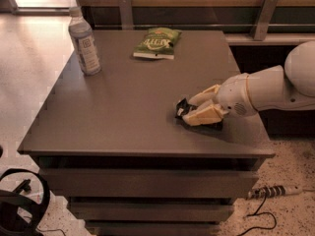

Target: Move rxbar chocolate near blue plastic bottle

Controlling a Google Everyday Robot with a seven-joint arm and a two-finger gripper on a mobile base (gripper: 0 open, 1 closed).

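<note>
The rxbar chocolate [181, 107] is a small black wrapper lying on the brown table [118, 112] near its front right. My gripper [190, 110] reaches in from the right with its cream fingers [203, 115] closed on either side of the bar, low on the tabletop. The bar's left and right ends show; the middle is hidden by the fingers. The blue plastic bottle [84, 44] stands upright at the table's far left corner, well away from the bar.
A green snack bag [156, 43] lies at the back middle of the table. A wooden wall rail runs behind the table. A power strip and cable [273, 192] lie on the floor at right, and a black ring-shaped object [19, 205] at lower left.
</note>
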